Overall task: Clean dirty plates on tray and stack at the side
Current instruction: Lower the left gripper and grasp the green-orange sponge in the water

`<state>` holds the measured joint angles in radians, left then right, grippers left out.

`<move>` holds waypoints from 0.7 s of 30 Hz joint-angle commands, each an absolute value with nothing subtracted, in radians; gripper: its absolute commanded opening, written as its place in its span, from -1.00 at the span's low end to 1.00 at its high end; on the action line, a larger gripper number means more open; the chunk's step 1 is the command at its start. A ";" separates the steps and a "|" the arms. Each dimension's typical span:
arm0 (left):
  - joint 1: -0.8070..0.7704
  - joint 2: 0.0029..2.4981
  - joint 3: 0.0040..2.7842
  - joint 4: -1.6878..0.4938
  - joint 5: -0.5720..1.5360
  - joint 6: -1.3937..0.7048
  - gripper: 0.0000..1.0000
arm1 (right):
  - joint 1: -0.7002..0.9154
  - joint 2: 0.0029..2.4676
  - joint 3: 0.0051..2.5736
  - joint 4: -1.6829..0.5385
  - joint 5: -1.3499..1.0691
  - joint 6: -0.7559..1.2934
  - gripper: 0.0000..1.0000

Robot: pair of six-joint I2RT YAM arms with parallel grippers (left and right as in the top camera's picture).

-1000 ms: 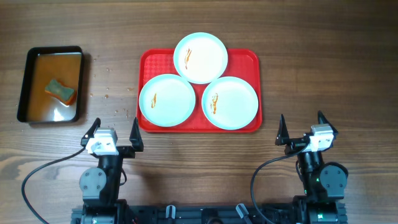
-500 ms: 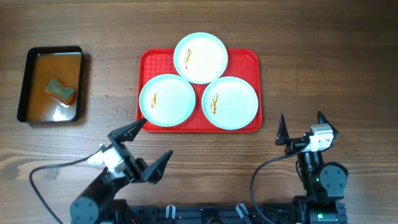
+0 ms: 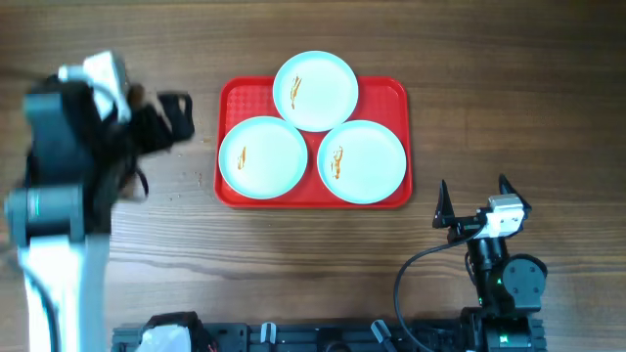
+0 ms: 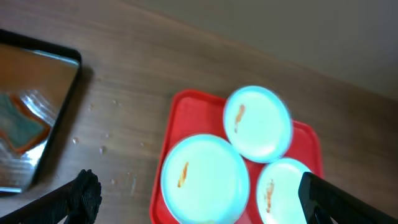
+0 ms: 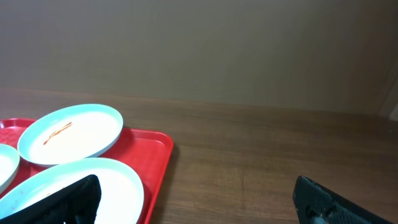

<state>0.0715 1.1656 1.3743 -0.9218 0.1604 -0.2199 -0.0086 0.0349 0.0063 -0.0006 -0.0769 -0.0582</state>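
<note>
Overhead, the blurred left arm [image 3: 59, 196] hides the black pan [image 4: 37, 78]; the wrist view cuts it off. The left hand [image 4: 196, 185] and right hand [image 3: 475, 199] both gape open. Three streaked plates [image 3: 262, 157] sit on one red tray [image 3: 391, 94].

Three streaked plates [image 4: 205, 180] on the red tray [image 4: 186, 112]; black pan [image 4: 38, 43] at left.

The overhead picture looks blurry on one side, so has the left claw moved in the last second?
Yes. The left claw went forward, from below the tray's near-left corner to beside its left rim, and it is blurred.
</note>
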 commanded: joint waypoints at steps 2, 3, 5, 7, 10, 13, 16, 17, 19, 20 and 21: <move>0.130 1.500 1.687 -1.113 -0.059 -0.446 1.00 | -0.014 0.030 0.005 0.002 -0.067 -0.072 1.00; 0.179 1.626 1.820 -1.200 -0.120 -0.510 1.00 | -0.014 0.030 0.005 0.002 -0.067 -0.072 0.99; 0.239 1.752 1.906 -1.203 -0.143 -0.561 1.00 | -0.014 0.030 0.005 0.002 -0.067 -0.072 0.99; 0.289 1.840 1.908 -1.174 -0.110 -0.562 1.00 | -0.014 0.030 0.005 0.002 -0.067 -0.072 0.99; 0.333 1.951 1.901 -1.131 -0.114 -0.562 1.00 | -0.014 0.030 0.005 0.002 -0.067 -0.072 0.99; 0.372 2.082 1.898 -1.105 -0.113 -0.562 1.00 | -0.014 0.030 0.005 0.002 -0.067 -0.072 0.99; 0.396 2.186 1.898 -1.102 -0.114 -0.562 1.00 | -0.014 0.030 0.005 0.002 -0.067 -0.072 0.99; 0.402 2.206 1.898 -1.100 -0.114 -0.562 1.00 | -0.014 0.030 0.005 0.002 -0.067 -0.072 0.99; 0.411 2.240 1.898 -1.083 -0.114 -0.562 1.00 | -0.014 0.030 0.005 0.002 -0.067 -0.072 1.00; 0.418 2.253 1.898 -1.071 -0.114 -0.562 1.00 | -0.014 0.030 0.005 0.002 -0.067 -0.072 0.99; 0.425 2.266 1.898 -1.061 -0.113 -0.562 1.00 | -0.014 0.030 0.005 0.002 -0.067 -0.072 0.99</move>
